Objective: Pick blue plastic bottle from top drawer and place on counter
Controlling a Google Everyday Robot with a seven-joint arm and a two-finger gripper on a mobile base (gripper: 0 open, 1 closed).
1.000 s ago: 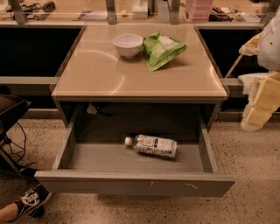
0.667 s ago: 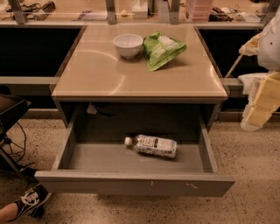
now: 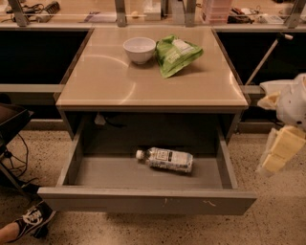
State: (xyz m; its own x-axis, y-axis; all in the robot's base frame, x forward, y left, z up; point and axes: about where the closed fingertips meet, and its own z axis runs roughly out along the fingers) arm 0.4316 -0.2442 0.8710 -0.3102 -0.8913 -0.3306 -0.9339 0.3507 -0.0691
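Observation:
The blue plastic bottle (image 3: pixel 166 159), clear with a white cap and a white label, lies on its side in the middle of the open top drawer (image 3: pixel 143 201), cap to the left. The counter (image 3: pixel 105 81) above the drawer is a glossy beige tabletop. My gripper (image 3: pixel 279 153), white with yellowish pads, hangs at the right edge of the view. It is outside the drawer, to the right of its right wall and apart from the bottle.
A white bowl (image 3: pixel 139 50) and a green crinkled snack bag (image 3: pixel 178 53) sit at the back of the counter. A cluttered shelf with metal posts (image 3: pixel 119 12) runs behind. A person's shoe (image 3: pixel 33 220) and a chair base with cables (image 3: pixel 12 158) are at the lower left.
My gripper has moved down along the right edge. The bottle, bowl and bag have not moved.

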